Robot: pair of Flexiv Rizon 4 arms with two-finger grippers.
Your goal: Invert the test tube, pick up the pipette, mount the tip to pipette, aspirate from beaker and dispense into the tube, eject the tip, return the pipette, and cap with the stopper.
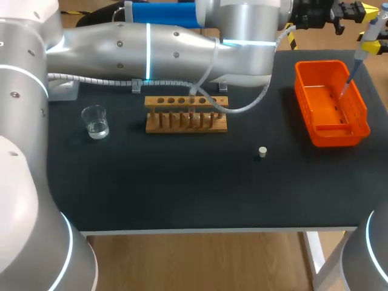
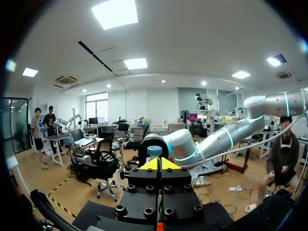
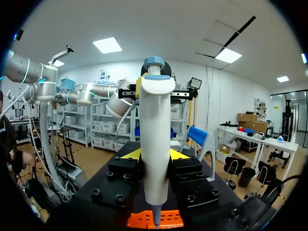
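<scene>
Right end effector (image 3: 154, 155) gripped the pipette (image 1: 359, 57) above the orange basket (image 1: 330, 132), left end effector (image 2: 158, 163) closed, fingertips together, near the pipette's top, stopper (image 1: 262, 152) lay loose on the counter (image 1: 182, 194).

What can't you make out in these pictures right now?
Test tube: head view, cannot tell it from the cable crossing the rack.
Tip on the pipette: head view, too thin against the orange basket; right wrist view, end too small.
Table under the left pincer: left wrist view, its own body blocks it.
</scene>
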